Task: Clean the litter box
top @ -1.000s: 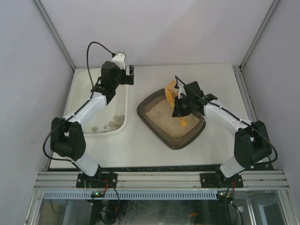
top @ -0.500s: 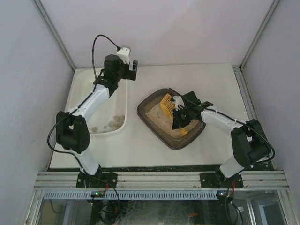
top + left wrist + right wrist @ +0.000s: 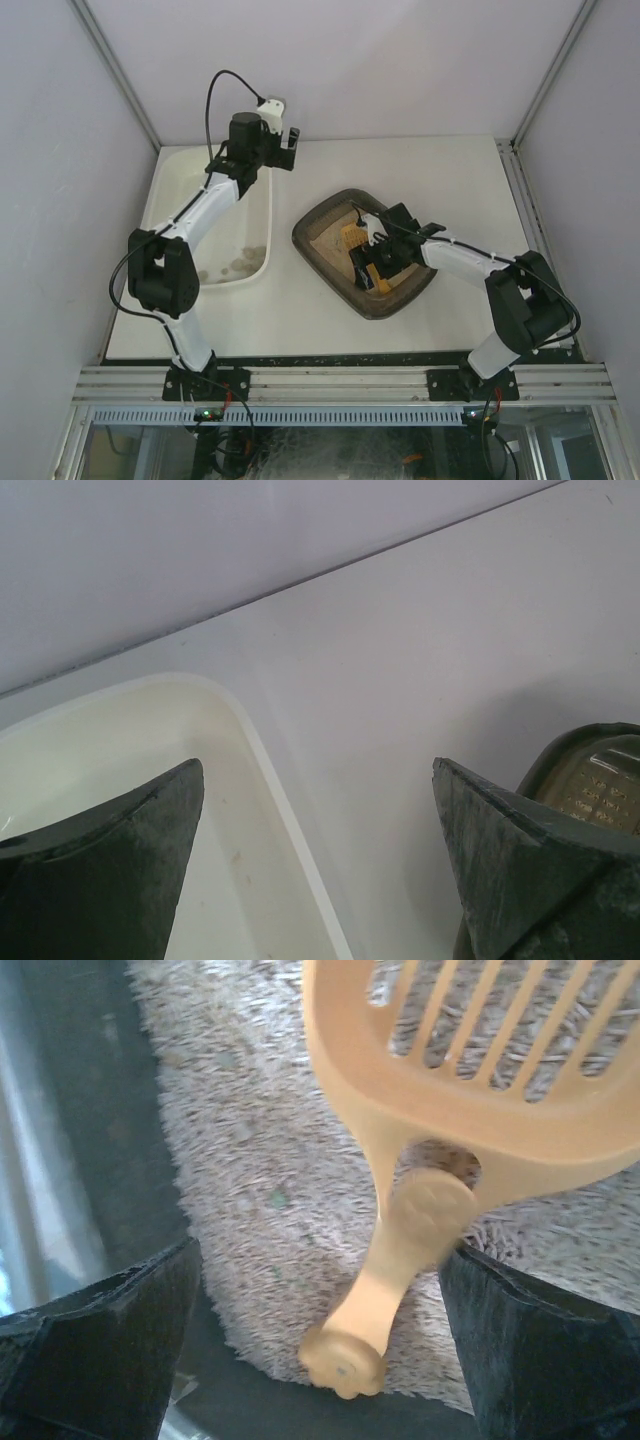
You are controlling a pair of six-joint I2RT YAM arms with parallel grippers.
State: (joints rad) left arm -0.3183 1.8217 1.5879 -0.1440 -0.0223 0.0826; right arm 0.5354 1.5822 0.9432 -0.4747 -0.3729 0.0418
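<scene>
We see the tub (image 3: 172, 195) along the tabletop's (image 3: 420, 160) left edge, with the litter box (image 3: 325, 272) near its right, about mid-tabletop. The scoop (image 3: 352, 236) lies in the litter box. Our right hand (image 3: 368, 265) straddles its handle; our left hand (image 3: 290, 150) hangs over the tub's far right corner.

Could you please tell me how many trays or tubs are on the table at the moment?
2. The white tub sits at the left side of the table; the litter box sits just right of centre, apart from it. Nothing seems to hide a third.
</scene>
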